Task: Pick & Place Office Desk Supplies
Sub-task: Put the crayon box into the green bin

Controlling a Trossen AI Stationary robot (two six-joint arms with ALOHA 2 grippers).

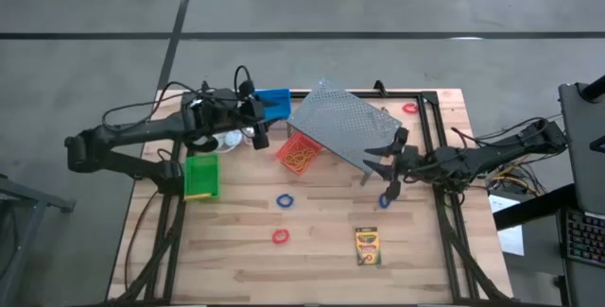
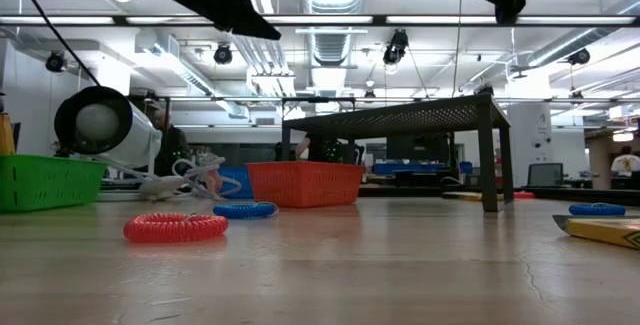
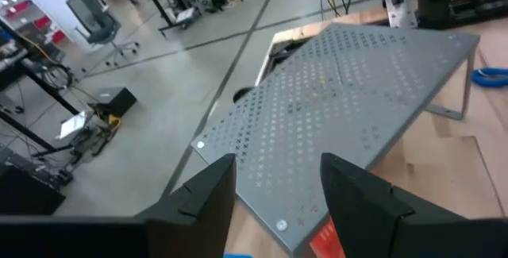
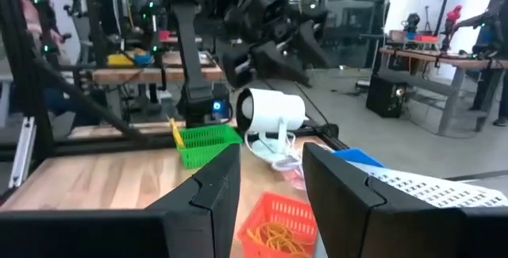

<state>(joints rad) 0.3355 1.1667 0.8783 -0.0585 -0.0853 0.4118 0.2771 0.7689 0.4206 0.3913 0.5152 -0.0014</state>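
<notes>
On the wooden table we see the left end effector raised above the back left part, just beside the blue bin. Its two dark fingers stand apart with nothing between them, pointing toward the grey rack. The right end effector hangs over the right middle of the table, at the near edge of the rack; its fingers are also parted and hold nothing.

The green bin sits at the left edge of the table, and the red-orange bin stands near the middle, partly under the rack's left side, with thin yellowish bands lying inside it. The white lamp with its cord stands between the green bin and the blue bin.

We count a blue ring and a red ring on the open boards in front of the red-orange bin, well apart from each other. Another blue ring lies just below the right end effector, and a second red ring rests near the back right corner, beside the rack. One crayon box lies flat near the front right of the table.
</notes>
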